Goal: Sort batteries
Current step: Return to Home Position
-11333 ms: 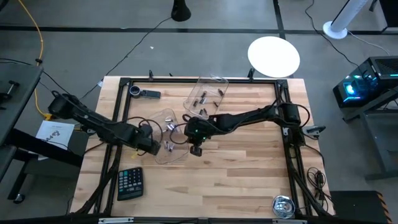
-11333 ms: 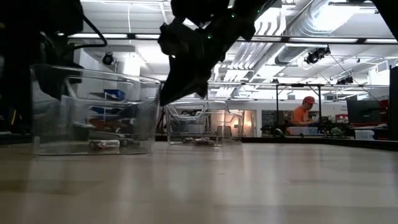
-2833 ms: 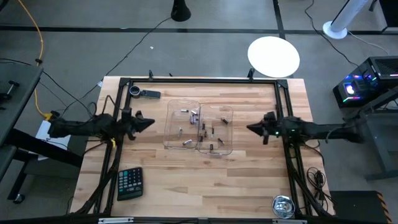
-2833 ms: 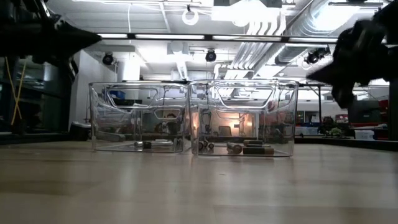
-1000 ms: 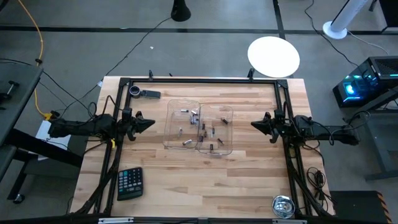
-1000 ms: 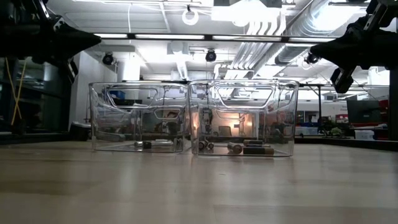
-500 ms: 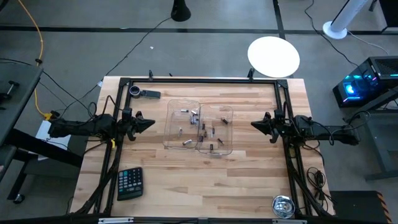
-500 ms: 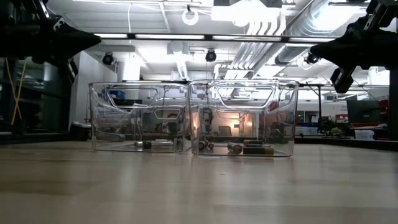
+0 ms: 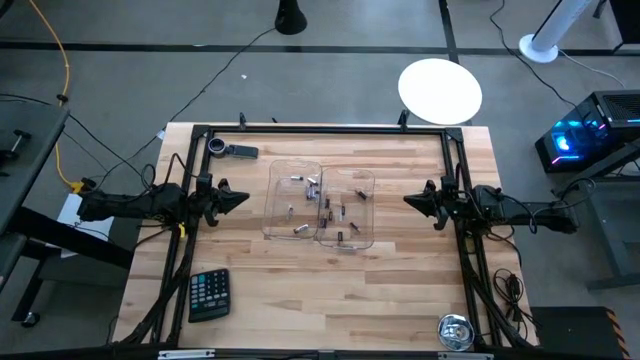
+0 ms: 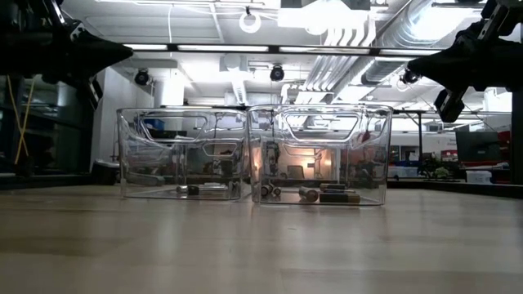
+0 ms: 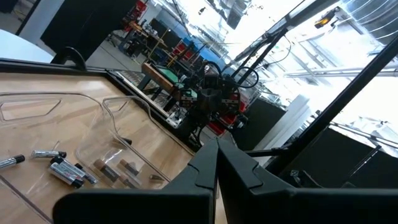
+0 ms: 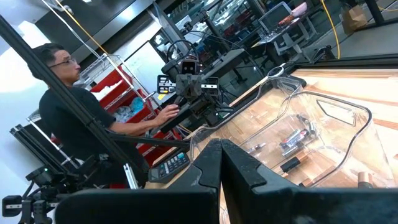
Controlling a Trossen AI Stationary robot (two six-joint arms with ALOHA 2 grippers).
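Two clear plastic trays stand side by side at the table's middle, the left tray touching the right tray. Small dark and silvery batteries lie on their sides on both tray floors. My left gripper hovers shut, left of the trays, pointing at them. My right gripper hovers shut, right of the trays, pointing at them. Both are raised above the tabletop and hold nothing.
A black calculator lies near the near-left corner, a round silver tape measure at the near-right corner, and a small dark tool at the far left. Black frame rails border the table. A person stands beyond the table's left side.
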